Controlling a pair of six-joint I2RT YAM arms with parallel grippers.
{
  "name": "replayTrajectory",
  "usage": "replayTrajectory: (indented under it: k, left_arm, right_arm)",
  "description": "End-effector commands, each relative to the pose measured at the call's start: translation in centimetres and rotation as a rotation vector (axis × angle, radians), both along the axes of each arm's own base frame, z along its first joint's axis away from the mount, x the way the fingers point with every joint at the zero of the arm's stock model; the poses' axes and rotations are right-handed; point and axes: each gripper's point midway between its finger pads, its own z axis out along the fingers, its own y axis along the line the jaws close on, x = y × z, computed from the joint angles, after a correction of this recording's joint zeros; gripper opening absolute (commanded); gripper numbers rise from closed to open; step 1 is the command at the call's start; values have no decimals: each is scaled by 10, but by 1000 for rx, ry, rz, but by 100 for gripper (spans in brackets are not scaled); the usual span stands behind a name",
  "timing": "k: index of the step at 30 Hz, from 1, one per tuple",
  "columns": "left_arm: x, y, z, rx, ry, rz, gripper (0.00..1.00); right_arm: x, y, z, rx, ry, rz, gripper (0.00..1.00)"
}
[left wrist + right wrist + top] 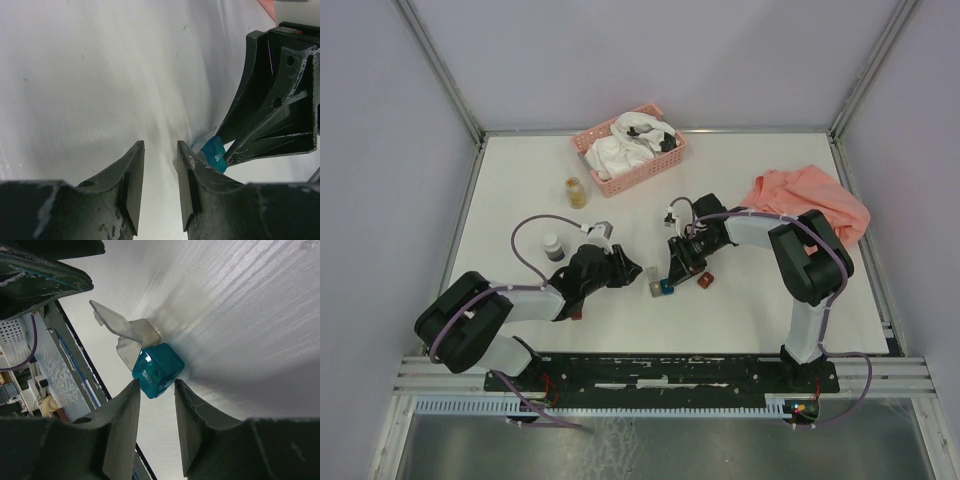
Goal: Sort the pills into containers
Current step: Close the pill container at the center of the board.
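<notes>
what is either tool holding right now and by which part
Nothing, it seems. The left tool is empty; the teal box sits on the table at the tips of the right tool, not clamped between them.

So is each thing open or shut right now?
Teal box, lid shut.
Grey box, lid flipped open.
Pill jar, capped, upright.
Left hand, partly open, empty.
Right hand, partly open, tips by teal box.
Pink basket, holding white cloth.

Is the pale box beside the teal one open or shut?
Open: the pale box has its lid flipped up.
</notes>
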Motion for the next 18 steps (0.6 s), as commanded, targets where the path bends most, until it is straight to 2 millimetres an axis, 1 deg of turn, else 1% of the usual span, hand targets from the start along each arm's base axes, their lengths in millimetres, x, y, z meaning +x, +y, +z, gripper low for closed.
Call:
replayTrajectory:
  k: [1, 9, 15, 18]
  left_arm:
    - [14, -19, 26, -57, -84, -42, 39]
    - [8, -25, 31, -92, -119, -96, 39]
    - [4, -31, 38, -116, -140, -137, 39]
    - [8, -23, 36, -89, -137, -90, 39]
  right_arm:
    - [4, 10, 4, 5, -15, 8, 41]
    - [7, 8, -2, -35, -22, -11, 35]
    - [10, 6, -5, -57, -34, -21, 34]
    - [11, 6, -2, -54, -40, -18, 33]
